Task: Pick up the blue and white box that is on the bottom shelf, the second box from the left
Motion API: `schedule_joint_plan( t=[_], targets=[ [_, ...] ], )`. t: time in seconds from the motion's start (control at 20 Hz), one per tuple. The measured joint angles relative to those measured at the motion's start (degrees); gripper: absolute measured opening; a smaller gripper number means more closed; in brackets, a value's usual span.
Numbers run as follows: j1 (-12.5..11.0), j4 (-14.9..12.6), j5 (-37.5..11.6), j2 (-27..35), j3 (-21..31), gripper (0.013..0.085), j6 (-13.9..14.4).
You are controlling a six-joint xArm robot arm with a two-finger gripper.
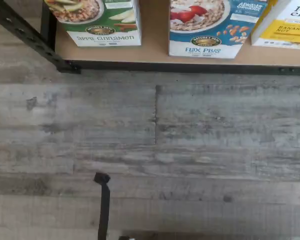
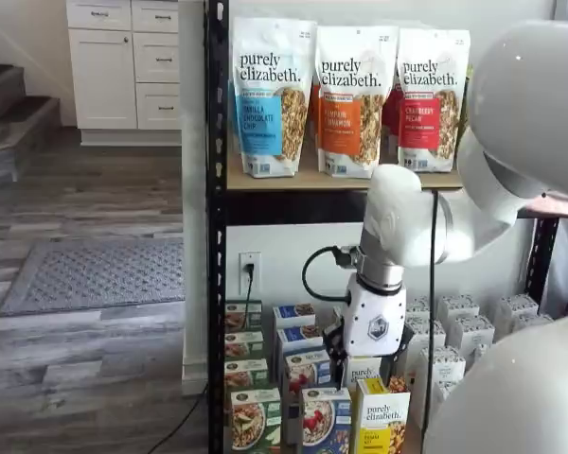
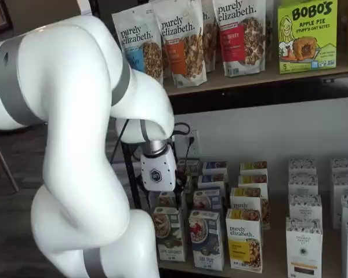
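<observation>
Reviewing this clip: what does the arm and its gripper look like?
The arm is glossy white with rounded, bulbous links and grey bands at the joints. The gripper has a white body with a small dark hexagonal logo. A black cable loops from the wrist. The fingers are not clearly visible.
</observation>
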Motion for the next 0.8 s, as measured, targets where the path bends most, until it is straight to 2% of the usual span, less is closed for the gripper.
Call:
schedule_joint_plan(
  t=[0.25, 0.8],
  targets=[
    [-0.61, 0.64, -4.13, 4.03, 0.01, 0.0850, -1.28],
    [-2.73, 1.78, -15.42, 18.29, -3.58, 0.0850, -5.01]
  ],
)
